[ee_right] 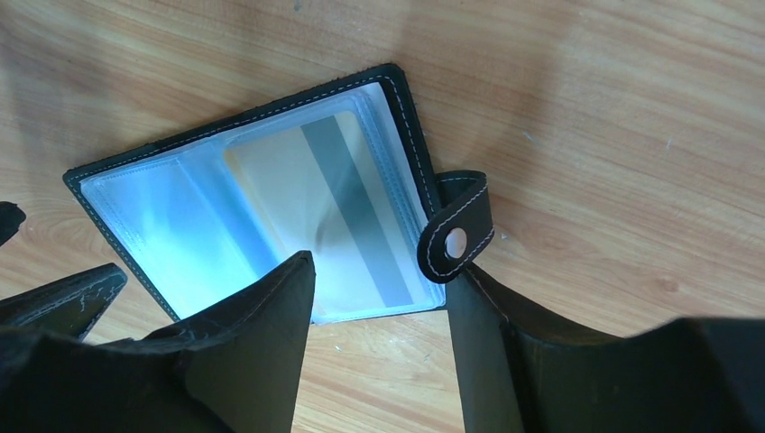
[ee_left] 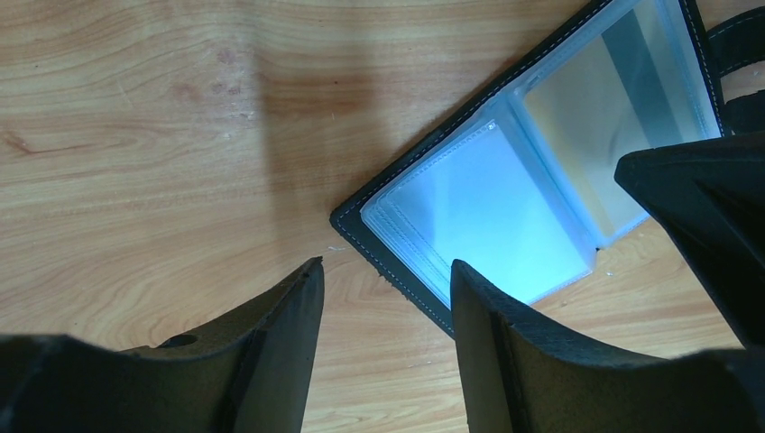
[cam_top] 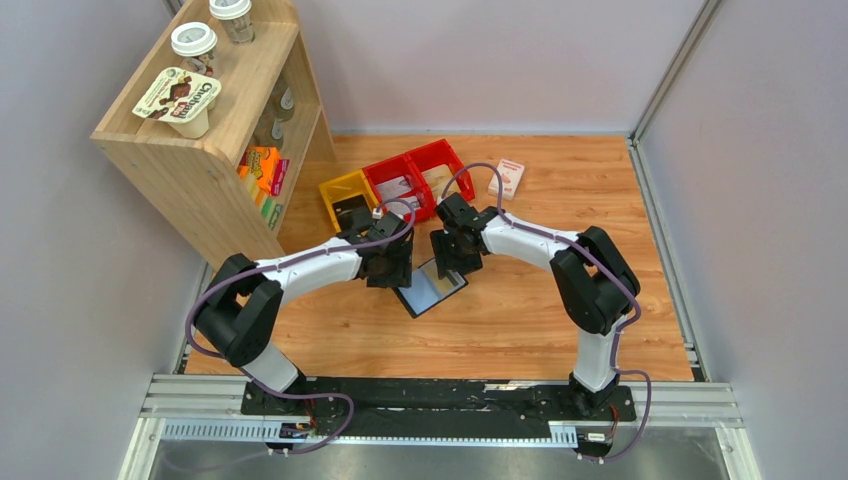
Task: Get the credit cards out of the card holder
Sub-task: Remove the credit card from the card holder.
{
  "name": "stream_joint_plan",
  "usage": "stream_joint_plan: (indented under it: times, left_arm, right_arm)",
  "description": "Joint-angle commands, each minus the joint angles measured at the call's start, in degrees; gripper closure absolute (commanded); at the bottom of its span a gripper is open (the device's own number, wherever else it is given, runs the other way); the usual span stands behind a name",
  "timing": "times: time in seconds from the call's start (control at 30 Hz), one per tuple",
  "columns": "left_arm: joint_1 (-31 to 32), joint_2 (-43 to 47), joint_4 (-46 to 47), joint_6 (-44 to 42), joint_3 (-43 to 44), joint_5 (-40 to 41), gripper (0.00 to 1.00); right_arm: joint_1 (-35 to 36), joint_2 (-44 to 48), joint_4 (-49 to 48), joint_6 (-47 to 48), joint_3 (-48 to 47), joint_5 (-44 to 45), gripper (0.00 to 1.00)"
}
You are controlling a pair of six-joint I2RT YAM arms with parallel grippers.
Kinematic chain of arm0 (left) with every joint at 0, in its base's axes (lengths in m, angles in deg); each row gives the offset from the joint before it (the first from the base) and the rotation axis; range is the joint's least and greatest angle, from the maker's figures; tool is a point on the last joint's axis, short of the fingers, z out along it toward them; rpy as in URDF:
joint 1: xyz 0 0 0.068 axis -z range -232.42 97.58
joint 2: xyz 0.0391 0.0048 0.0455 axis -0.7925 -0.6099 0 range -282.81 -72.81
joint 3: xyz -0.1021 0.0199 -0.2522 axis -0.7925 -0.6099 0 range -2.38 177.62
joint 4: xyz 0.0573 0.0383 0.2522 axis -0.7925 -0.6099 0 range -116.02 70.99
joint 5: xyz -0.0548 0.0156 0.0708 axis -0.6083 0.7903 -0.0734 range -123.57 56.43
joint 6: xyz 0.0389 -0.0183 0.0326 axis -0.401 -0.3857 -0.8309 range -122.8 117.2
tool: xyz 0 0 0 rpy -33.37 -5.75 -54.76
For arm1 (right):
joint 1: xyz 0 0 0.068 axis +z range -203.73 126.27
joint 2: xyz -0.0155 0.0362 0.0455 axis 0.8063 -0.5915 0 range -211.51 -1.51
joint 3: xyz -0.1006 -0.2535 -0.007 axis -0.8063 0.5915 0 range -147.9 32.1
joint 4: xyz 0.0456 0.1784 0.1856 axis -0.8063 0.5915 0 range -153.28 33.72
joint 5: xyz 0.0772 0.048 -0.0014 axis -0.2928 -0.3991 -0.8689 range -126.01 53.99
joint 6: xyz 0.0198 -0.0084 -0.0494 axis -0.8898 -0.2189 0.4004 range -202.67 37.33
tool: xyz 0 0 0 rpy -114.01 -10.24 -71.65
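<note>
The card holder (cam_top: 432, 288) lies open flat on the wooden table, black with clear bluish pockets (ee_left: 487, 212). One tan credit card (ee_right: 329, 212) with a grey stripe sits inside the pocket on the tab side, also seen as the credit card (ee_left: 604, 117). The black closing tab (ee_right: 457, 236) with its snap sticks out beside it. My left gripper (ee_left: 383, 271) is open at the holder's corner, one finger over its edge, one over bare wood. My right gripper (ee_right: 379, 271) is open at the holder's opposite edge, one fingertip by the tab. Nothing is held.
Behind the arms stand a yellow bin (cam_top: 347, 193) and two red bins (cam_top: 415, 172), with a white-and-red small box (cam_top: 507, 177) to their right. A wooden shelf (cam_top: 200, 140) carrying cups stands at the back left. Walls close both sides.
</note>
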Motion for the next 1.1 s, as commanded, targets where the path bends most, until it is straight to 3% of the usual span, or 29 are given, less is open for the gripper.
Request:
stream_joint_plan:
  times: [0.0,1.07]
  left_arm:
    - [0.6,1.2,0.9,0.9,1.7,1.6,0.38]
    - [2.3,-3.4,5.4,2.3,-2.1,3.4,0.50]
  right_arm:
    - [0.3,1.4,-0.7,2.2,-1.0,1.4,0.42]
    - [2.8,1.4,-4.9,1.0,2.1,-9.0,0.55]
